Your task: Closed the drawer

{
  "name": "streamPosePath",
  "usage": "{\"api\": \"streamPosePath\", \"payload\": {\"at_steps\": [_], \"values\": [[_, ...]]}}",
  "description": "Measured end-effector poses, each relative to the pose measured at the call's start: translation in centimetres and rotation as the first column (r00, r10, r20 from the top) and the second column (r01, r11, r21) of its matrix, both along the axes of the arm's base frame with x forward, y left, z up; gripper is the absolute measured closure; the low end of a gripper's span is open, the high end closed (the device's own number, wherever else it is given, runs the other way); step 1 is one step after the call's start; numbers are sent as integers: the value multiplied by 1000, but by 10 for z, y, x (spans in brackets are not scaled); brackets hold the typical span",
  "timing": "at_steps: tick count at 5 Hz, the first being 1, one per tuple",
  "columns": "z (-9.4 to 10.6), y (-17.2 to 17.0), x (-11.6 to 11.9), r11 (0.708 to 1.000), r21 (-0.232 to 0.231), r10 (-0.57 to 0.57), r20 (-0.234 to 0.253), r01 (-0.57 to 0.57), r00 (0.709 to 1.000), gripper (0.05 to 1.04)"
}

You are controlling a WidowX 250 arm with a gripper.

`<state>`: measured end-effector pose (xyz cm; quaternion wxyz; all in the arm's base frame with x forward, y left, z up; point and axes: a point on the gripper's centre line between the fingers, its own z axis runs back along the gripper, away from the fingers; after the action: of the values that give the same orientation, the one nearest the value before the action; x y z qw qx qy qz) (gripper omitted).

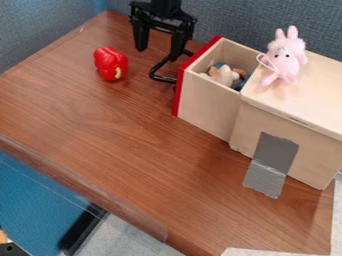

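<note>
Camera view finds the end effector (158,54) spread wide, holding nothing, left of the drawer (208,107), which stands open from the box (314,160); snagging the handle (154,76) could skew and jam closure.

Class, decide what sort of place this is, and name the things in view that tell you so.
Probably a robotics lab's test bench: a black two-finger gripper hangs over a brown wood-grain table, with blue-grey fabric partition panels behind it.
</note>
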<state>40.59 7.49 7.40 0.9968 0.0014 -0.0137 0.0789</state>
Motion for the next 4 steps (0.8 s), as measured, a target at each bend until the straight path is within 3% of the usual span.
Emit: {"api": "streamPosePath", "payload": {"at_steps": [3,4], "values": [[-33,5,13,1000,3,17,-75,-17,997,128],[-33,6,13,1000,6,31,-75,-30,997,412]]}}
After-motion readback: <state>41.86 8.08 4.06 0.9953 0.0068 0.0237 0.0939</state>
